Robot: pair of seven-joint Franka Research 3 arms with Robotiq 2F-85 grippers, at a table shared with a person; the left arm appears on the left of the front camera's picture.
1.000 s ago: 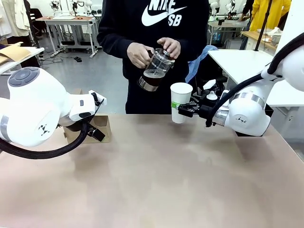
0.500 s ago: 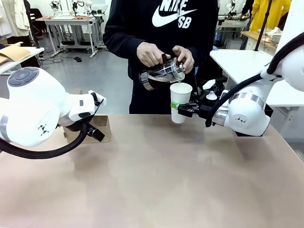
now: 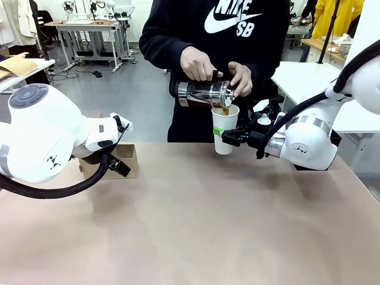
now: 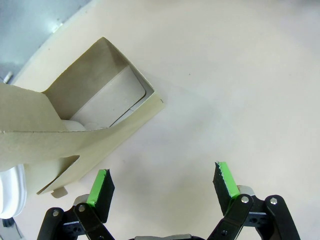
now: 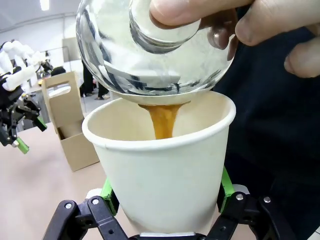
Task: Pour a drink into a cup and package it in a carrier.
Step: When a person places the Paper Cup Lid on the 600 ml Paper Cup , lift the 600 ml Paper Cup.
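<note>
White paper formed the tall, tapered, open-topped cup [image 3: 225,127] [image 5: 165,175], and my right gripper [image 3: 222,135] [image 5: 167,192] was clamped on its lower half. One green pad pressed each side of the wall, and the cup stood upright. Its base hung clear of the tan table [image 3: 190,225] beneath it.

Directly above the cup's rim, a person's two hands [image 3: 199,63] [image 3: 240,77] held a clear glass pitcher with metal bands [image 3: 205,94] [image 5: 150,55]. It was tipped almost onto its side, with its spout just over the cup's mouth. A narrow stream of translucent brown drink [image 5: 161,120] [image 3: 225,110] ran from the spout down inside the cup. The inner wall of the cup showed bare white around the stream, and the level of liquid below was hidden from me.

Well apart from the cup, off to my left side of it, stood the brown cardboard carrier [image 3: 124,160] [image 4: 95,110] [image 5: 67,120]. It was a low box with an upright handle tab, resting on the same table. My left gripper [image 4: 163,182] hung just beside the carrier, pointing down at the tabletop. Its jaws were spread wide with nothing between them. One green pad sat close to the carrier's cardboard edge, and I could not tell whether the two touched.
</note>
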